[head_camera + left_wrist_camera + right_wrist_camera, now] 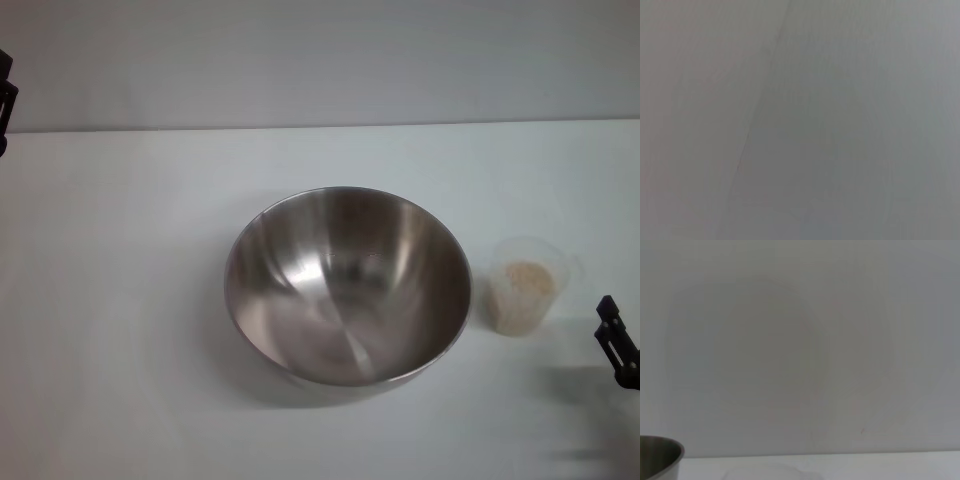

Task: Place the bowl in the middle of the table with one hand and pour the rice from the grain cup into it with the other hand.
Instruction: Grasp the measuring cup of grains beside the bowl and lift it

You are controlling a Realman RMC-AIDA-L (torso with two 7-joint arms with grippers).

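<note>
Mid-table, the bowl (348, 285) sits empty, ready for pouring; the cup (522, 285) of rice (527, 279) stands just right of it, untouched. The right gripper (617, 343) waits beyond the cup, the left gripper (6, 100) far left of the bowl; I cannot tell either's finger state.

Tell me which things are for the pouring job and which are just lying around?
For the job: the bowl, the grain cup, the rice inside it, the table, the right gripper beside the cup.

Just lying about: nothing; the left gripper waits at the table's far edge.
</note>
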